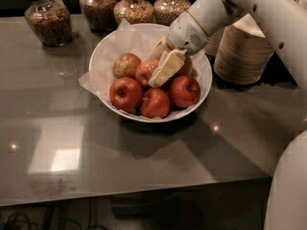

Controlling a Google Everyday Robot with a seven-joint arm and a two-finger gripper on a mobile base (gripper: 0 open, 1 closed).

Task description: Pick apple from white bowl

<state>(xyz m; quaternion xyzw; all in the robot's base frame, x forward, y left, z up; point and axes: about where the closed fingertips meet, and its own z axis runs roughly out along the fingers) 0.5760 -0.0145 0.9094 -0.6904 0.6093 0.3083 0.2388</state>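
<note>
You'll find no readable text, label, brand or number here, not on the glass jars nor the stacked paper bowls. The tool sits in the white bowl.

The cream-yellow hand, on a white arm, sits over the white bowl, against the orange-red apple with its yellowish blush. Three deep-red apples line the front; a paler yellow-tan apple lies behind. The lining paper is white. The surface is glossy grey-brown. The jars hold speckled brown fill; the stacked bowls are beige, finely striped.
</note>
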